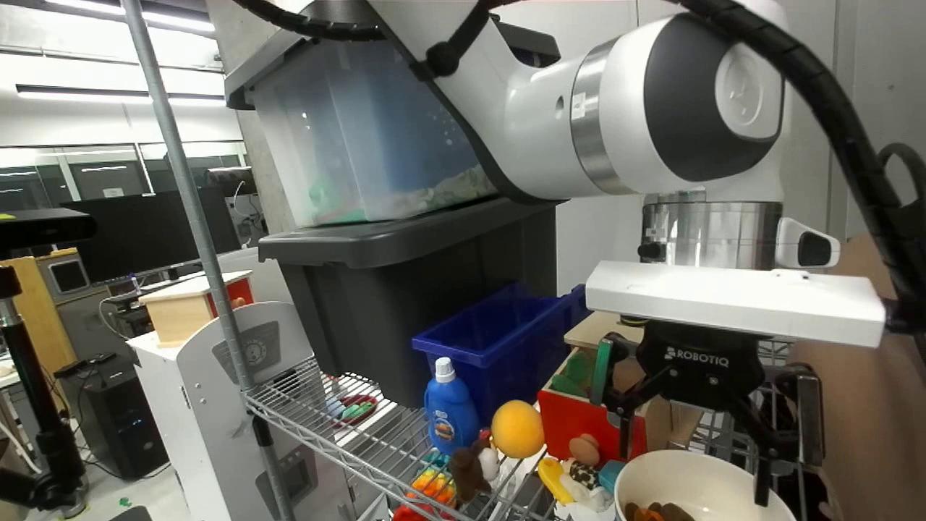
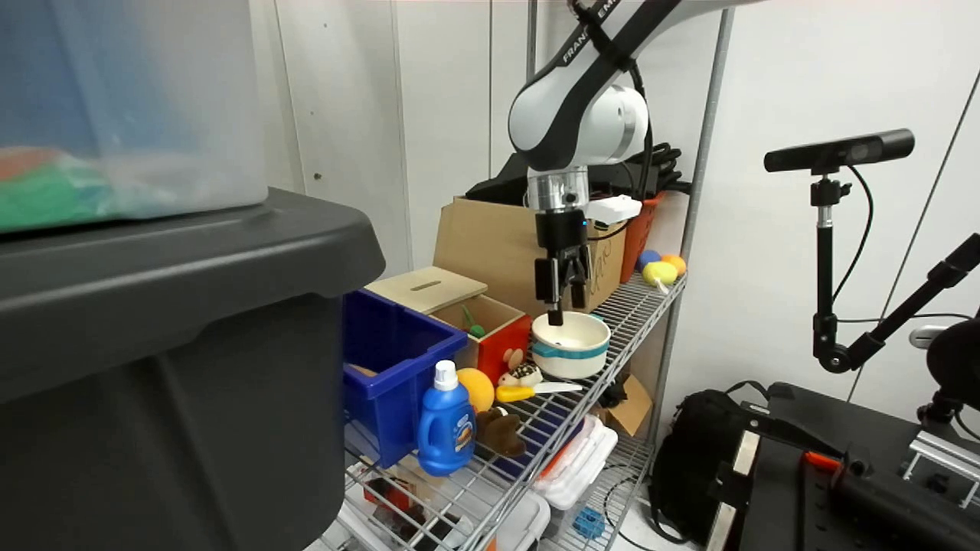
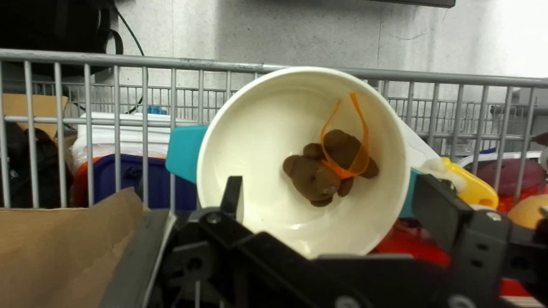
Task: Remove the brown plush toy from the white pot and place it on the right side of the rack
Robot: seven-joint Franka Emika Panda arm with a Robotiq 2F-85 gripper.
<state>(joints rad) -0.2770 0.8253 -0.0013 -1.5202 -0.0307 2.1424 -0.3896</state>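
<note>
In the wrist view, the brown plush toy (image 3: 314,177) is seen lying inside the white pot (image 3: 252,149), right of the middle of its floor. The gripper (image 3: 329,188) is spread wide above it, and nothing is held. On the left a jaw is seen against the pot's inside, on the right the other just past the rim; if a descent is made without the jaws being narrowed and recentred, the rim could be struck and the pot tipped or shoved. Because the toy lies off centre, it could be squeezed against the wall or only grazed. The orange ribbon (image 3: 363,160) is looped loosely towards the far right; if only that is gripped, the toy could swing, slip or be snagged on the raised edge of the rack (image 3: 188,63).

In an exterior view, a red-fronted box (image 1: 571,420) is seen just beside the pot, on its left. It could be bumped if the gripper is swung left too low. Whether the jaw on the right is within the pot's mouth cannot be told.

In an exterior view, a yellow-handled knife (image 2: 524,392) and another brown plush figure (image 2: 501,435) are seen on the rack, nearer than the pot. The toy could roll off them if let go there, and a misplacement could follow if "right" is judged from the wrong viewpoint.
</note>
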